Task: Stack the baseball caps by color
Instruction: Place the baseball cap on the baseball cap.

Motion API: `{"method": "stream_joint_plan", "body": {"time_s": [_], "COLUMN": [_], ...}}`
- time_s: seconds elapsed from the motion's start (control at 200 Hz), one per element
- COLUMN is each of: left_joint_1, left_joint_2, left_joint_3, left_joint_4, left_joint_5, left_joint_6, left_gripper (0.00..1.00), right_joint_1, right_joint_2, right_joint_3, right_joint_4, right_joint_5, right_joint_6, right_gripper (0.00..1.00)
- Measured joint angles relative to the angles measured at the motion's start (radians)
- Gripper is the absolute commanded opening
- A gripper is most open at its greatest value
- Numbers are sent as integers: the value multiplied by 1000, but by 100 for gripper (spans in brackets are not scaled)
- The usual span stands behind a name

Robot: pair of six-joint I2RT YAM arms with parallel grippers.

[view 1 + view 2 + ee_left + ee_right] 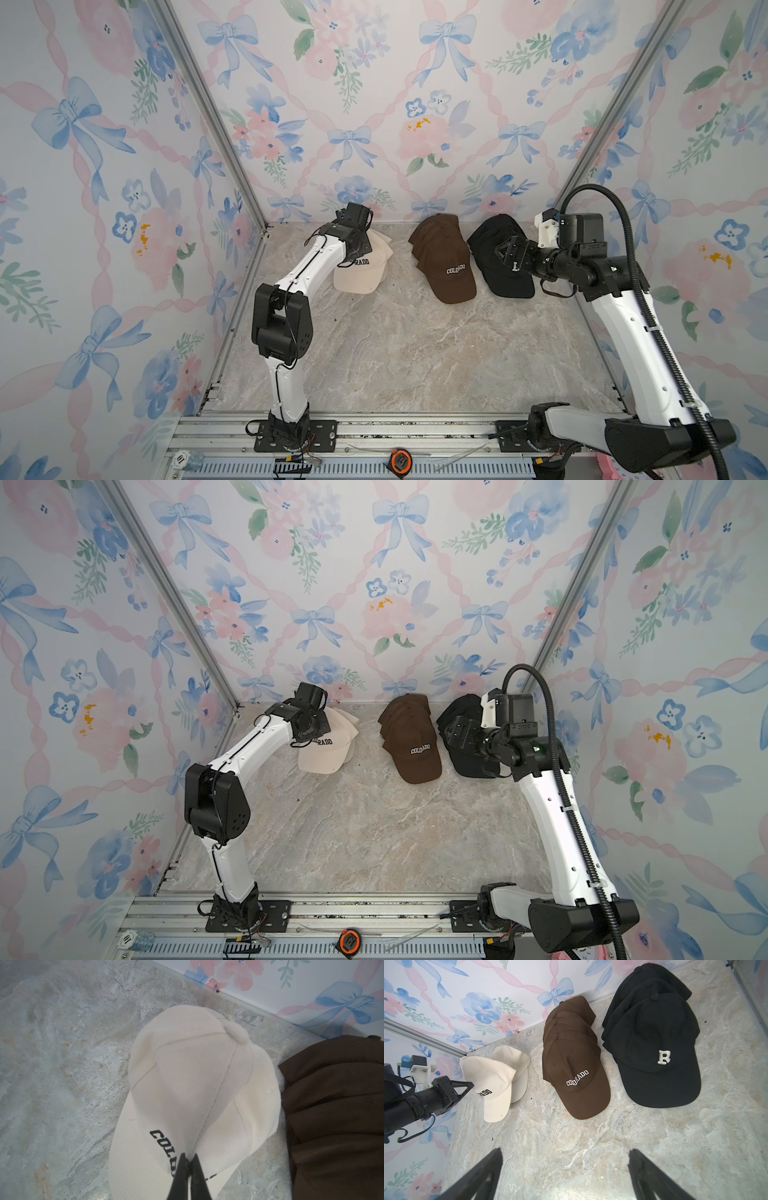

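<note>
Left gripper (189, 1164): jaws pinched shut on the front crown fabric of the top cream cap (197, 1088), at its dark "COLORADO" lettering. Right gripper (566, 1176): jaws spread wide, holding nothing, above bare marbled tabletop (591, 1147).

Cream caps: two, overlapped, the second cream cap (519, 1068) beneath the held one. Brown caps (575, 1068): four, stacked, beyond the right jaws. Black caps (652, 1043): three, stacked, white "R". All soft fabric, curved brims.

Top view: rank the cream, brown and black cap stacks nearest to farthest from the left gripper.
1. cream cap stack: at the left gripper, which is pinching its top cap.
2. brown cap stack: middle of the row.
3. black cap stack: far end, beneath the right arm.
</note>
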Motion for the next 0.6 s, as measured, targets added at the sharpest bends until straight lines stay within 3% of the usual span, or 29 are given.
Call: {"method": "stream_joint_plan", "body": {"time_s": [0.145, 0.34, 0.6], "left_joint_1": [1, 27, 46], "left_joint_2": [77, 193, 208], "left_joint_3": [24, 47, 82], "left_joint_4": [15, 32, 35], "left_joint_5": [3, 38, 51], "left_joint_6": [10, 0, 10], "left_gripper": [27, 29, 34], "right_joint_1": [1, 1, 8], "right_joint_2": [0, -3, -4], "right_joint_3": [0, 0, 0], "right_joint_4": [-1, -9, -16], "right_joint_5": [15, 35, 60], "right_joint_6": [1, 8, 19], "right_gripper": [96, 96, 96]}}
